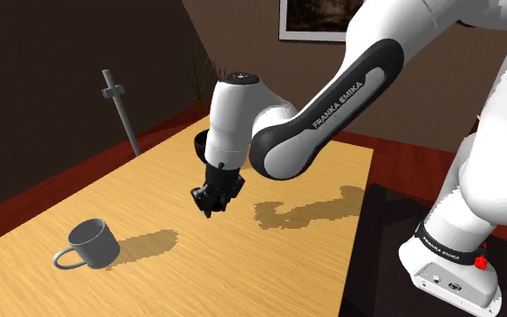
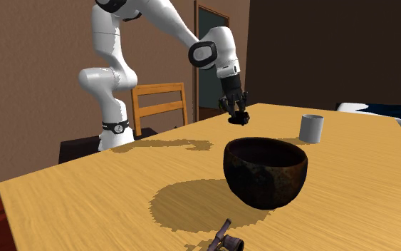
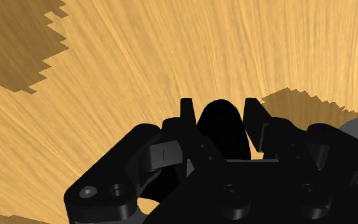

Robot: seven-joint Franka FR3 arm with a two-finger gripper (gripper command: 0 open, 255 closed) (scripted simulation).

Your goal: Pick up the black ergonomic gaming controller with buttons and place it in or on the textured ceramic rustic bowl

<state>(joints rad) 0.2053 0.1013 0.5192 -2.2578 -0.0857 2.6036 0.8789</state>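
My black gripper (image 1: 213,196) is shut on the black gaming controller (image 1: 208,203) and holds it a little above the wooden table (image 1: 152,207). From across the table, the gripper (image 2: 237,113) hangs with the controller (image 2: 241,120) beyond the dark, rough-surfaced bowl (image 2: 266,171), which stands upright on the table. In the shoulder view the bowl (image 1: 201,144) peeks out behind my wrist. Seen from the wrist, the controller (image 3: 165,172) lies across the gripper (image 3: 220,113), clasped between the fingertips (image 3: 187,109).
A grey mug (image 1: 89,243) stands near the shoulder view's lower left, also mug (image 2: 311,128). A grey rod-shaped object (image 1: 119,113) rises at the table's far edge. A wooden chair (image 2: 159,103) stands beside my stand (image 1: 454,275).
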